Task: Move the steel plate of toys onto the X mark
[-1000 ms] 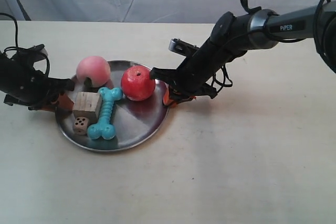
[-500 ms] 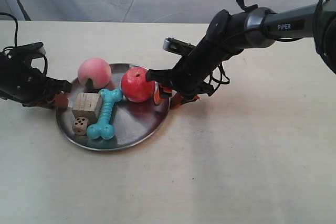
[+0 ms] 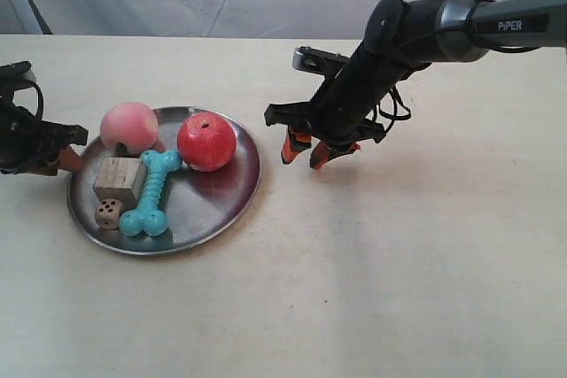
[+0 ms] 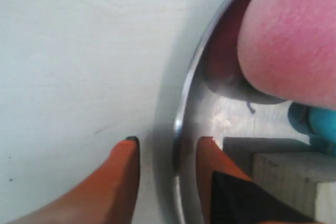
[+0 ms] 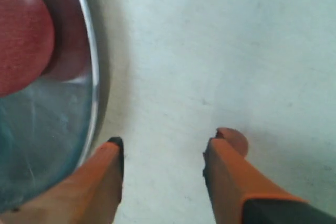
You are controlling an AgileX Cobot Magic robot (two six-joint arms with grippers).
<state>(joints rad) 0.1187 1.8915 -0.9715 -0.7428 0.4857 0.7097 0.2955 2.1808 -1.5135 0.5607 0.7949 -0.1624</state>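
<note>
Beige desk [image 3: 399, 263] carries the wide round shiny steel plate [image 3: 217, 201] of colourful toys [image 3: 146, 205] at the exterior view's left. Only the left wrist view shows the left tool [image 4: 169, 141] open astride its rim; the right wrist view shows the right tool [image 5: 168, 137] open just beside it.

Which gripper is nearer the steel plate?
Left. The left gripper straddles the rim of the steel plate near the peach; the right gripper hangs open over the table, clear of the rim.
</note>
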